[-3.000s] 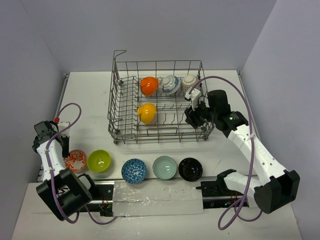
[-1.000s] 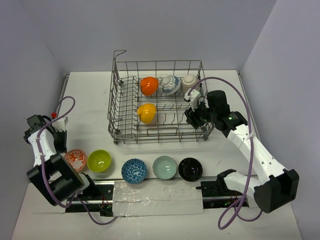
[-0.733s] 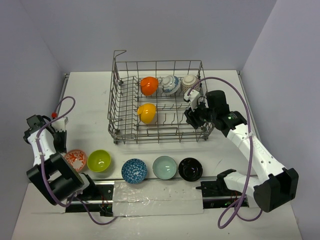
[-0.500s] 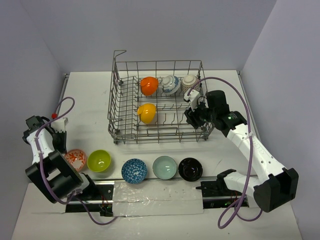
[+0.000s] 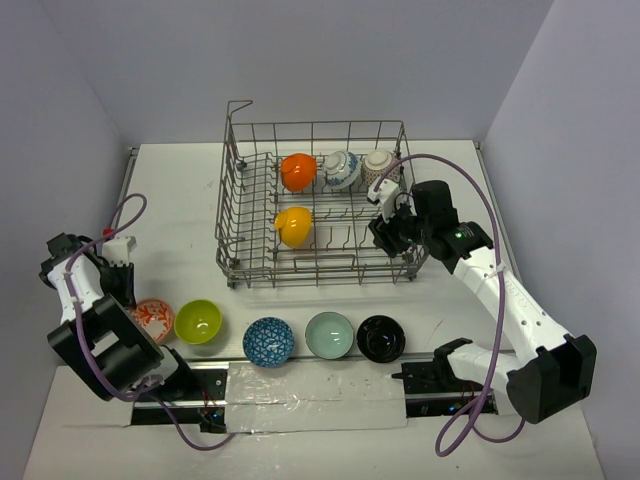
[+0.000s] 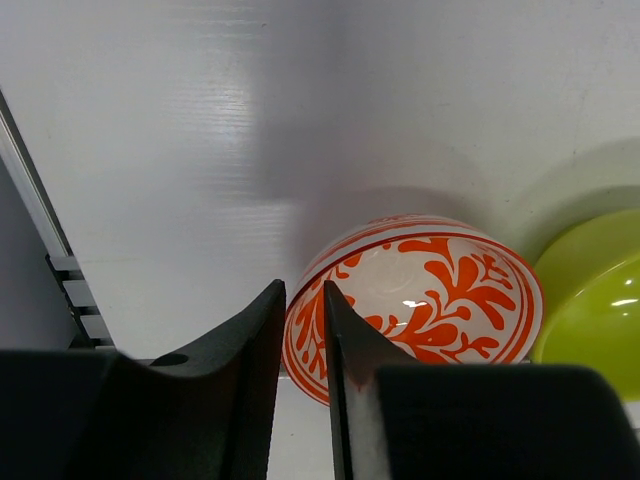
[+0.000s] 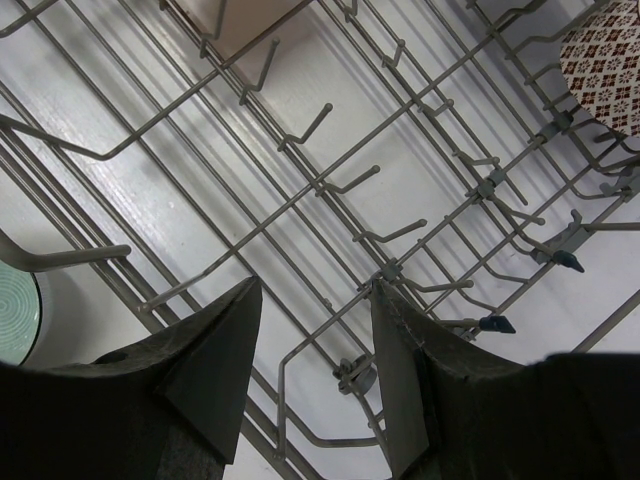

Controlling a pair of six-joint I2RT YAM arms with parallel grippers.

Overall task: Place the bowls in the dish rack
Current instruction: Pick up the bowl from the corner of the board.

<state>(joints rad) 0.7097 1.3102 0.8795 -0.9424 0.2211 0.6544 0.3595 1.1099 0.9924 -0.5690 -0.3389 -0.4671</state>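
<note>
1. My left pincer (image 6: 300,292) has its fingers drawn almost together, with only a slit between them. It sits right at the near rim of the red-and-white bowl (image 6: 420,290). I cannot tell from the wrist view whether that rim is actually nipped.
2. The change over the last three seconds is all in the left arm (image 5: 75,290). Its upper end has swung out toward the left wall, while the pincer end has stayed by that bowl. The bowl has not shifted. It sits upright on the worktop (image 5: 170,200), just beside the lime green bowl (image 5: 198,321).
3. My right pincer (image 7: 315,295) is spread wide and carries nothing. It hangs over bare tines at the right front of the dish rack (image 5: 312,124) and has barely stirred in the same stretch.
4. Inside the rack, the orange bowl (image 5: 298,171), the blue-and-white bowl (image 5: 340,168) and the white-patterned bowl (image 5: 378,163) stand along the back row. The yellow bowl (image 5: 293,226) sits further forward. All four are where they were.
5. Along the near edge, to the right of the lime one, the blue-patterned bowl (image 5: 268,341), the pale teal bowl (image 5: 329,334) and the black bowl (image 5: 381,338) are untouched.
6. My reading is that the count is unchanged, with four bowls racked and five to go. The left arm has only re-posed for a grab on the red-and-white bowl, and no lift has begun. I would confirm the grip on the rim before raising it.
</note>
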